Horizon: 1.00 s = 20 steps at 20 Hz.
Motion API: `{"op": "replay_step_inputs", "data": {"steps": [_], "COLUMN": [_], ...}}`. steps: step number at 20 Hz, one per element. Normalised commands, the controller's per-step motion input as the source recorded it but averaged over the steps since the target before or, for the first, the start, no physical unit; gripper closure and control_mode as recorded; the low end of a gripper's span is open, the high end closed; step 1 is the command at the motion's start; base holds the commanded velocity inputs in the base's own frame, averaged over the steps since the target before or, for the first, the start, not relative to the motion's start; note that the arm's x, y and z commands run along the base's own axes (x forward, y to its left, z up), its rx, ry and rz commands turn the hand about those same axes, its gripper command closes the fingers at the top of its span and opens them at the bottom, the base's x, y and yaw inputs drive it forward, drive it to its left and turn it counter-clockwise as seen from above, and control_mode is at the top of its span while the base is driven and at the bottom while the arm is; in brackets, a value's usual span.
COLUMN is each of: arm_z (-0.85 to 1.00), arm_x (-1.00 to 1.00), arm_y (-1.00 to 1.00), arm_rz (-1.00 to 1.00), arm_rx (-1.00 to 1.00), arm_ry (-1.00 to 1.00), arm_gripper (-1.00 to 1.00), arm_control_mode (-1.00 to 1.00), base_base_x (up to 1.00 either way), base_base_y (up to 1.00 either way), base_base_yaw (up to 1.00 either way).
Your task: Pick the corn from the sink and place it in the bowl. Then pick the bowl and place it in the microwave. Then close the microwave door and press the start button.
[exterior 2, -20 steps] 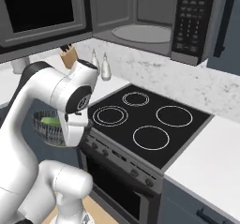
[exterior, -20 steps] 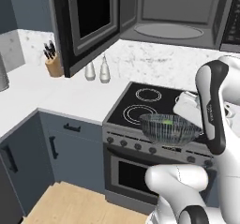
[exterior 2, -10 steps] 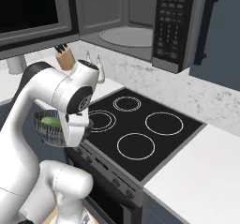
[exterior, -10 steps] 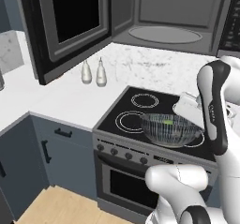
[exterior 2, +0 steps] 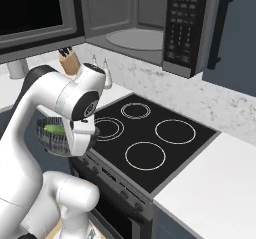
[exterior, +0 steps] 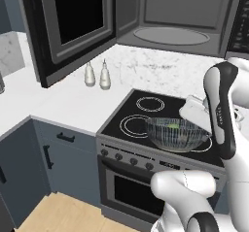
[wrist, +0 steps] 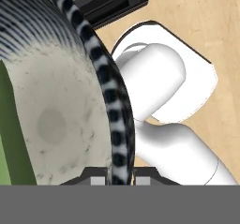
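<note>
While the white arm stands at 3 o'clock in the left base view, the wide round dark bowl with fine pale ribbing hangs in the air over the front edge of the black glass stovetop, just at 9 o'clock of the arm's wrist. A small piece of green and yellow, the corn, lies inside the bowl. At 12 o'clock the dark steel microwave is open, with its round glass turntable bare. Its dark-framed door with the black glass window is swung out toward 10 o'clock. Two pale small shakers stand on the white counter at 9 o'clock of the stove.

In the right base view the bowl is at 9 o'clock, partly behind the arm's wrist, and the corn shows green inside it. The microwave is at 12 o'clock, its black button panel on the side toward 1 o'clock. A wooden knife block stands on the counter at 10 o'clock.

In the hand view the two-finger gripper at 6 o'clock pinches the striped rim of the bowl, one finger inside and one outside. The corn's green husk lies at 9 o'clock in the pale bottom.
</note>
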Motion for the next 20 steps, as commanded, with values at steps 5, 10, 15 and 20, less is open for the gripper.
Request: {"op": "replay_step_inputs", "data": {"steps": [5, 10, 15, 20], "arm_z": [0.00, 0.00, 0.00, 0.23], "arm_x": [0.00, 0.00, 0.18, -0.05], "arm_y": [0.00, 0.00, 0.00, 0.08], "arm_rz": [0.00, 0.00, 0.00, 0.00], "arm_rx": [0.00, 0.00, 0.00, -0.01], "arm_ry": [0.00, 0.00, -0.03, -0.15], "arm_gripper": [1.00, 1.00, 1.00, 1.00], "arm_control_mode": [1.00, 1.00, -1.00, -1.00], "base_base_x": [0.43, 0.93, 0.57, 0.00], "base_base_y": [0.02, 0.00, 0.00, 0.00], "base_base_yaw": [0.00, 0.00, 0.02, 0.00]}}
